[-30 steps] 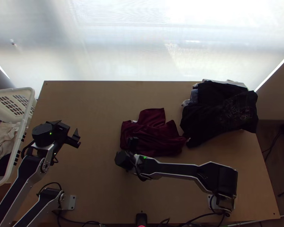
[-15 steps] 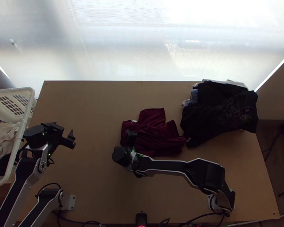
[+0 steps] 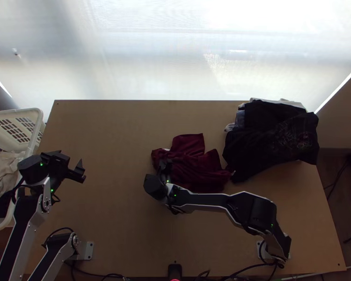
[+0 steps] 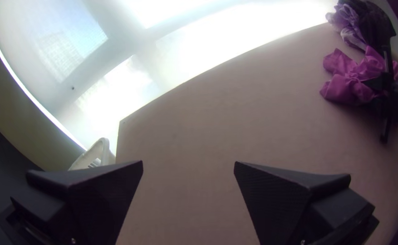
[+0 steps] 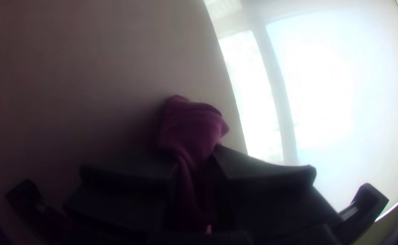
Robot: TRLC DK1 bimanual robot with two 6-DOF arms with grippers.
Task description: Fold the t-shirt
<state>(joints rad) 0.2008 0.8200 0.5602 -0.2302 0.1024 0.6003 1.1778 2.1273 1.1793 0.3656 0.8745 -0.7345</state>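
Within the right end effector (image 3: 164, 164) (clamped on cloth) bunches part of the t-shirt (image 3: 196, 166).

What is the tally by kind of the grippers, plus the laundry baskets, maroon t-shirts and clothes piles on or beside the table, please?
Grippers: 2, the left gripper and the right gripper
Laundry baskets: 1, the white basket
Maroon t-shirts: 1, the maroon t-shirt
Clothes piles: 1, the pile with black cloth on top
Total: 5

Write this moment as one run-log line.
right gripper: shut on maroon t-shirt | left gripper: open, near basket | shirt: bunched on table, not neatly folded
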